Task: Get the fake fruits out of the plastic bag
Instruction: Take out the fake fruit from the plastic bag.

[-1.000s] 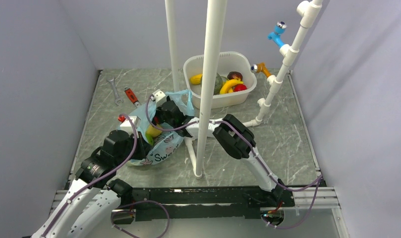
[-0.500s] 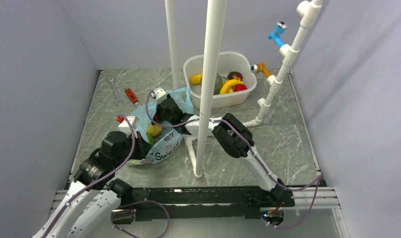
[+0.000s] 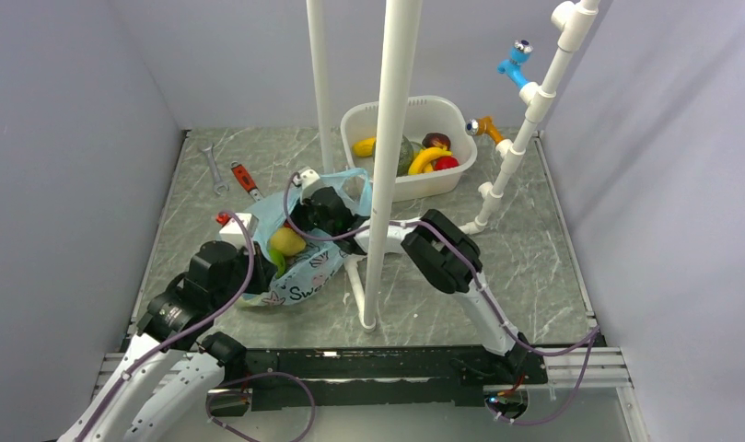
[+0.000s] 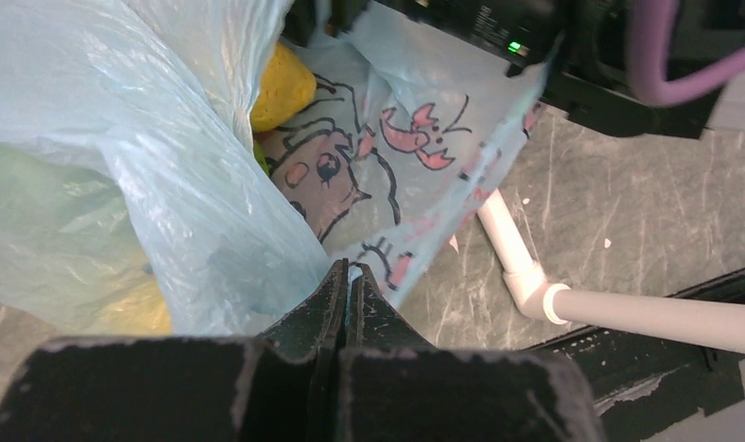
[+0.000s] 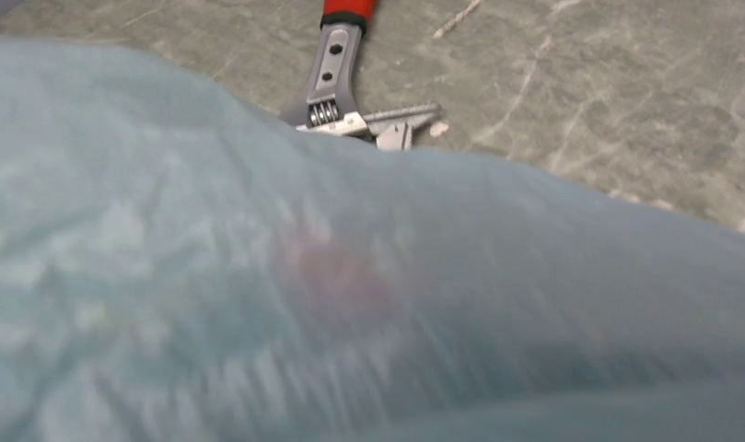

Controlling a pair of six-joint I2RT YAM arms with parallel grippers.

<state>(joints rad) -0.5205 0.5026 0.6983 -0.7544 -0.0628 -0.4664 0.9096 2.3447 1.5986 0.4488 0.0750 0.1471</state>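
The light blue plastic bag lies left of centre, its mouth held up. My left gripper is shut on the bag's near edge. A yellow lemon-shaped fake fruit sits in the open mouth, and it shows as a yellow fake fruit in the left wrist view, with a green sliver below it. My right gripper reaches into the bag from the far side. Bag film covers its fingers, so their state does not show.
A white tub at the back holds several fake fruits, among them a banana and a red one. A red-handled wrench and a silver wrench lie behind the bag. A white post stands beside the right arm.
The right gripper has shifted a little to the right, taking the bag's far edge and handle with it. The mouth has widened and the lemon shows more. The left arm has not moved.
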